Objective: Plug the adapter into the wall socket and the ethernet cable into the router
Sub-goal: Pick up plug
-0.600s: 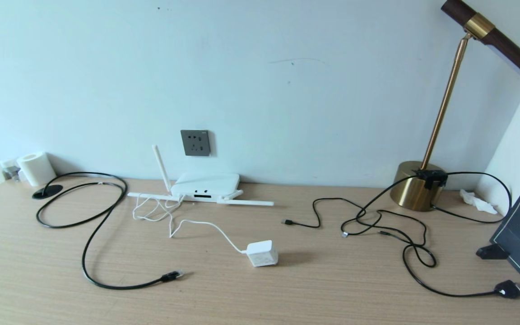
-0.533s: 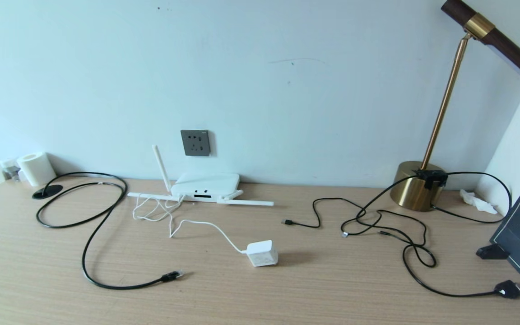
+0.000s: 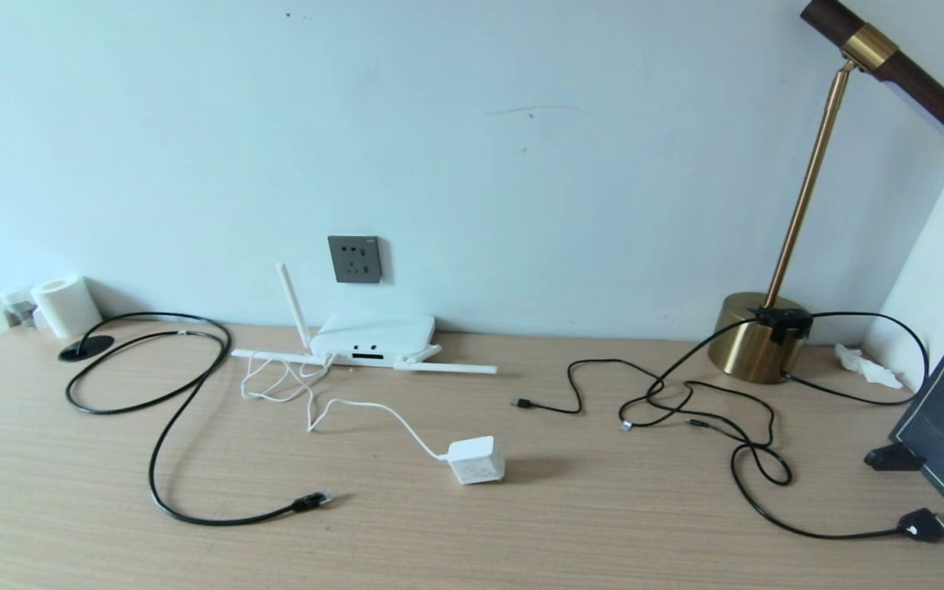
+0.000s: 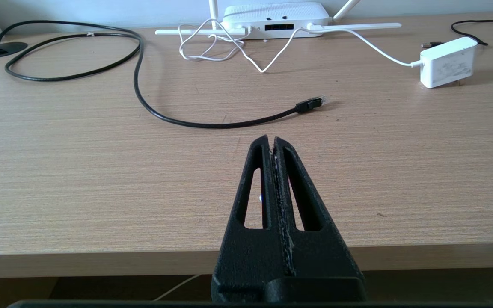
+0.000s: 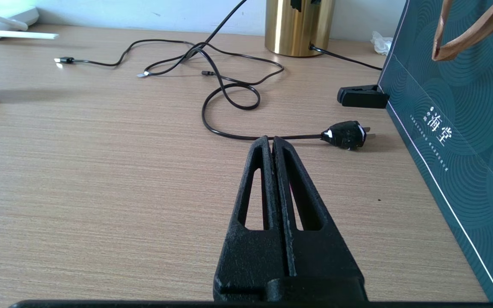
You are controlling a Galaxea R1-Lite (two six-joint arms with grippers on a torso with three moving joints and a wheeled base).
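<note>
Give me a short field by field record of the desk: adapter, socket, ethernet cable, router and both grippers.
adapter: loose on desk, unplugged
wall socket: empty, above router
ethernet cable: connector lying free on desk
router: against wall, ports facing the robot
left gripper: shut, holding nothing
right gripper: shut, holding nothing

The adapter (image 3: 476, 460), a white cube on a thin white cord, is seen lying on the counter (image 3: 521, 533), apparently on its side. The wall socket (image 3: 355, 259), dark grey, is mounted above the white router (image 3: 374, 336). The ethernet cable (image 3: 185, 410), black, is looped left; its connector lies unplugged.
</note>
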